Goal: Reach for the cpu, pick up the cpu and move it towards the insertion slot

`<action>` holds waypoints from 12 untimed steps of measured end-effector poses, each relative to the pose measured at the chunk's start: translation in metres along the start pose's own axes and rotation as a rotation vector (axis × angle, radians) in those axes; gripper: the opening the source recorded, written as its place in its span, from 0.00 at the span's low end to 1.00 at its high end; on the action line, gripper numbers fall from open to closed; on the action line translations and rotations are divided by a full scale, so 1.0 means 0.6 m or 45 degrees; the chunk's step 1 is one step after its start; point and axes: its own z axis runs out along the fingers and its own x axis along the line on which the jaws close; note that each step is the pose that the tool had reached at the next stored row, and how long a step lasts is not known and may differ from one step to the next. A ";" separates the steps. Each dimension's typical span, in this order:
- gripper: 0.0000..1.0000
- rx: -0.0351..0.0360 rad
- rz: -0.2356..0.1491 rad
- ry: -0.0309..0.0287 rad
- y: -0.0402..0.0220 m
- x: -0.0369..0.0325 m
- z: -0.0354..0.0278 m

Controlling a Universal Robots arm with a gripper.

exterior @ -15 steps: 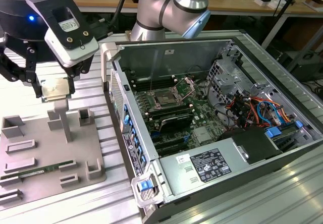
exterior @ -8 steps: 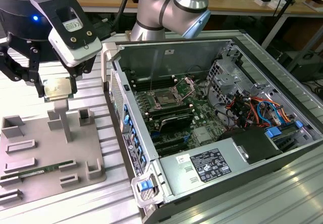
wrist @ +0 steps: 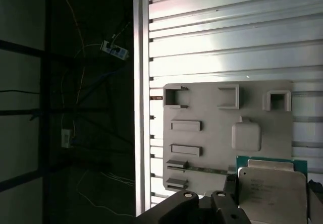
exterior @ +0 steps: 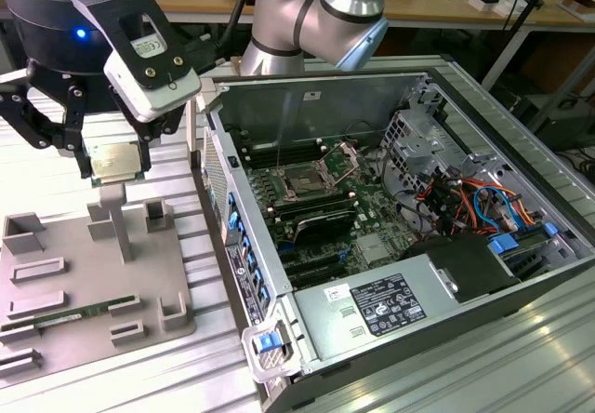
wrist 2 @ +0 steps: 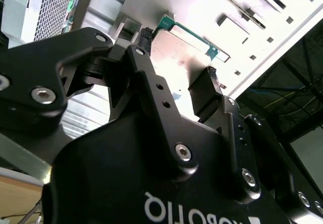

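In the exterior view the cpu [exterior: 113,162], a flat square chip with a silvery top and pale rim, hangs in the air above the far end of the grey tray [exterior: 65,278]. My gripper [exterior: 112,164] is shut on it, a black finger on each side. In the second wrist view the cpu [wrist 2: 174,70] sits between the two fingers [wrist 2: 143,50], its green edge showing. The first wrist view has the cpu [wrist: 272,191] over the tray [wrist: 202,115]. The insertion slot [exterior: 307,179] lies in the open computer case toward the exterior view's right, its metal bracket lifted.
The open computer case [exterior: 390,218] has a raised side wall [exterior: 232,236] between the tray and the motherboard. A long green memory stick [exterior: 56,320] lies on the tray, among upright pegs [exterior: 116,218]. Cables and a power supply fill the case's right part.
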 end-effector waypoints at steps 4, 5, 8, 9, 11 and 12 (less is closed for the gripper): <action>0.55 0.0000 0.000 0.0000 0.000 -0.005 0.000; 0.55 0.0000 0.000 0.0000 0.000 -0.007 0.000; 0.55 0.0000 0.000 0.0000 0.000 -0.010 0.000; 0.55 0.0001 0.000 0.0000 0.000 -0.012 0.000; 0.55 0.0000 0.000 0.0001 0.000 -0.015 0.000; 0.55 0.0000 0.000 0.0001 0.000 -0.016 0.000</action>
